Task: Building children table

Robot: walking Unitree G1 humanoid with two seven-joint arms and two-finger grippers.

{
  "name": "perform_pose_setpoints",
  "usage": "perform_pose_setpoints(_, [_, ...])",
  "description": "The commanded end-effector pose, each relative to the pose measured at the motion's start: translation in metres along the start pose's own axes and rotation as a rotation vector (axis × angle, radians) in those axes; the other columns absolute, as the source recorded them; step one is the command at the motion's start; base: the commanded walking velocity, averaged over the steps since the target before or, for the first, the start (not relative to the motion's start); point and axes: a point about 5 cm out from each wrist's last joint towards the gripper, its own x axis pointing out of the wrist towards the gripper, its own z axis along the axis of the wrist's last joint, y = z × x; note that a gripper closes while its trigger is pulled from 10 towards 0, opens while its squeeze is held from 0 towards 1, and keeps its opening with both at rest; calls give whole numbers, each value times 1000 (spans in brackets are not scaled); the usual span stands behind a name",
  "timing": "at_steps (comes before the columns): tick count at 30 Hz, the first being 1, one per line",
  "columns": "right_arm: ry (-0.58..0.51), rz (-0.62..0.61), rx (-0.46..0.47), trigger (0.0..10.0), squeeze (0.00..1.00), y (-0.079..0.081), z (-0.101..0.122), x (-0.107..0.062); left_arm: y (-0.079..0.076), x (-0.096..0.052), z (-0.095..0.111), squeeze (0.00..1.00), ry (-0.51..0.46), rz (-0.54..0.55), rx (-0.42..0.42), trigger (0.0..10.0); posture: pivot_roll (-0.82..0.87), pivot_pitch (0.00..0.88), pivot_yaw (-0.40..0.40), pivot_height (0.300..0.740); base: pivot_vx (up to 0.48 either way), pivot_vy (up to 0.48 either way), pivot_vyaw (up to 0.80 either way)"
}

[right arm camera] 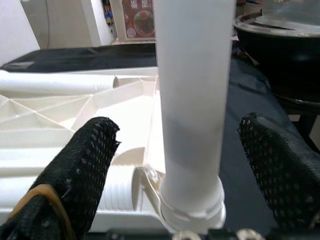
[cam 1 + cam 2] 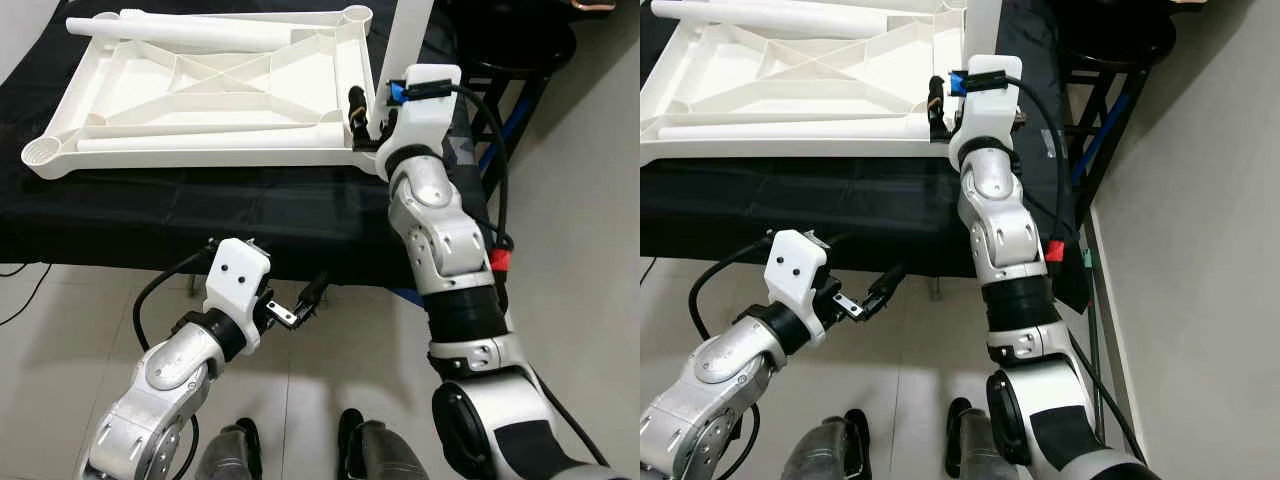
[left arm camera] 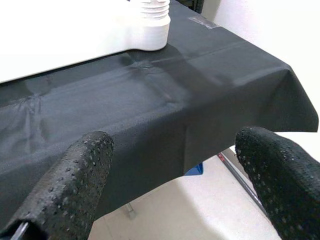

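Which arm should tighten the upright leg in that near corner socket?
Right. The right gripper has open jaws straddling the upright leg at the tabletop corner; the left gripper hangs in front of the table edge.

The silver right arm reaches up and forward, its black two-fingered right gripper (image 1: pixel 192 165) spread wide. The silver left arm bends low, its left gripper (image 3: pixel 175 180) likewise parted.

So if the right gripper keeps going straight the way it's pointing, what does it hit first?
Probably the upright white table leg, which stands between the right gripper's open fingers in the corner socket of the upturned tabletop.
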Motion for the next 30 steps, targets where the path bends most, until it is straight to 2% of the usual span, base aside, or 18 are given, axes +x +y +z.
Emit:
perform_pose_setpoints(1, [11, 8, -13, 10000, 0, -2, -3, -6, 1, -1, -4, 0, 11, 16, -5, 10000, 160, 247, -59, 740, 0, 0, 0])
perform_pose_setpoints(8, [28, 15, -42, 10000, 0, -11, -8, -18, 2, 1, -4, 0, 6, 14, -1, 10000, 157, 234, -56, 740, 0, 0, 0])
perform_pose_setpoints(9, [49, 14, -46, 10000, 0, -20, -16, -31, 1, 2, -7, 0, 7, 15, -14, 10000, 148, 221, -55, 740, 0, 0, 0])
perform_pose_setpoints(12, [56, 14, -46, 10000, 0, -22, -18, -35, 1, 2, -7, 0, 7, 16, -18, 10000, 148, 221, -55, 740, 0, 0, 0])
perform_pose_setpoints(13, [60, 71, -34, 10000, 0, -23, -29, -50, -2, 1, -12, 0, 15, 22, -39, 10000, 138, 184, -50, 740, 0, 0, 0])
perform_pose_setpoints(14, [62, 115, -23, 10000, 0, -23, -37, -61, -3, 1, -16, 0, 21, 26, -53, 10000, 138, 184, -50, 740, 0, 0, 0])
perform_pose_setpoints(15, [121, 117, -6, 10000, 0, -28, -54, -79, -7, -1, -23, 0, 38, 39, -69, 10000, 133, 159, -49, 740, 0, 0, 0])
perform_pose_setpoints(16, [121, 117, -6, 10000, 0, -28, -54, -79, -7, -1, -23, 0, 38, 39, -69, 10000, 133, 159, -49, 740, 0, 0, 0])
perform_pose_setpoints(17, [166, 112, 5, 10000, 0, -32, -65, -92, -9, -2, -27, 0, 49, 48, -78, 10000, 133, 159, -49, 740, 0, 0, 0])
perform_pose_setpoints(18, [205, 77, -28, 10000, 0, -41, -82, -113, -11, -4, -35, 0, 67, 78, -82, 10000, 126, 136, -45, 740, 0, 0, 0])
perform_pose_setpoints(19, [212, 65, -35, 10000, 0, -44, -86, -120, -12, -5, -38, 0, 75, 84, -83, 10000, 123, 125, -43, 740, 0, 0, 0])
perform_pose_setpoints(21, [218, 56, -38, 10000, 0, -45, -89, -125, -13, -6, -40, 0, 80, 86, -84, 10000, 123, 125, -43, 740, 0, 0, 0])
perform_pose_setpoints(22, [235, 40, -37, 10000, 0, -46, -95, -138, -17, -7, -44, 0, 84, 81, -76, 10000, 121, 102, -42, 740, 0, 0, 0])
perform_pose_setpoints(26, [250, 24, -31, 10000, 0, -45, -99, -146, -22, -7, -45, 0, 86, 75, -79, 10000, 117, 87, -37, 740, 0, 0, 0])
perform_pose_setpoints(27, [266, 18, -12, 10000, 0, -41, -102, -154, -25, -7, -47, 0, 92, 86, -96, 10000, 113, 71, -37, 740, 0, 0, 0])
perform_pose_setpoints(30, [271, 26, -12, 10000, 0, -39, -104, -159, -27, -7, -49, 0, 95, 102, -118, 10000, 116, 52, -39, 740, 0, 0, 0])
